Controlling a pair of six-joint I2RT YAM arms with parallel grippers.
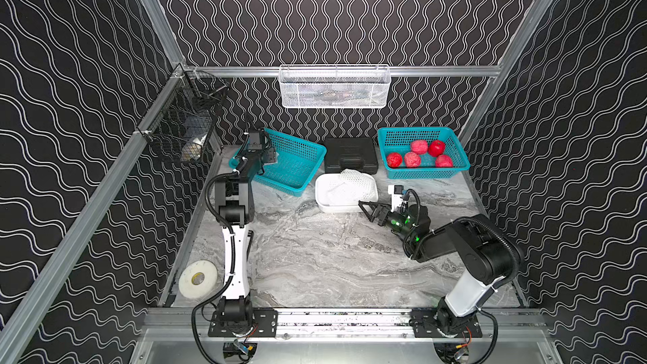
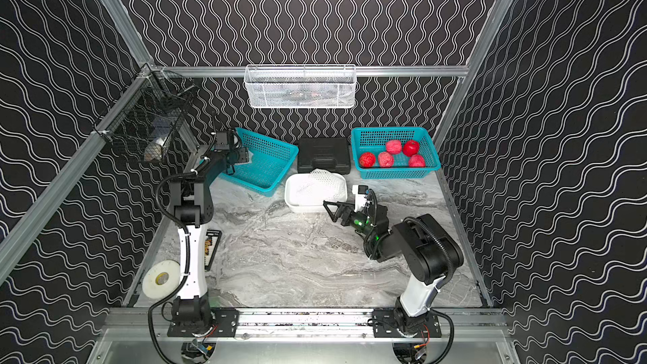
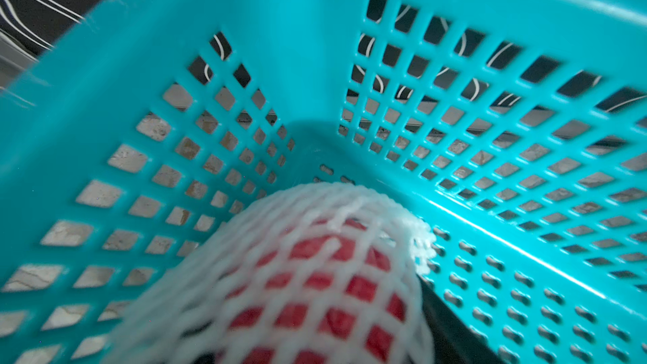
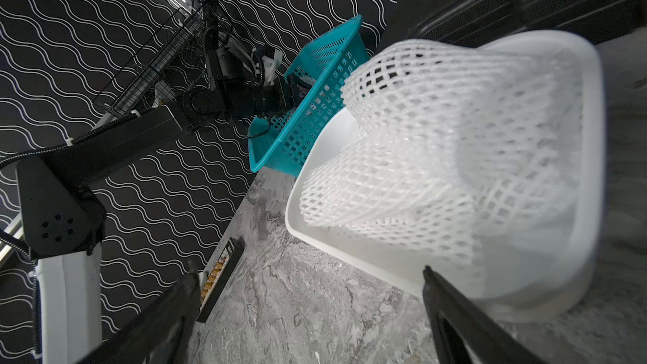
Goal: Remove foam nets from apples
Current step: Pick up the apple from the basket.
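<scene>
Round red apple (image 3: 360, 288), sheathed in white foam-mesh net (image 3: 336, 211), lies close against the left fingers (image 3: 455, 330), grip indiscernible; right fingers (image 4: 455, 313) spread, empty, well apart.

— What place is this?
— A robotics lab cell: silver aluminium frame bars (image 1: 238, 71), black wave-patterned wall panels (image 1: 350, 12), black-and-white left arm (image 1: 236, 260) and right arm (image 1: 469, 292) bolted to a metal base rail (image 1: 343, 320) by a grey marbled desk (image 1: 315, 257)
</scene>
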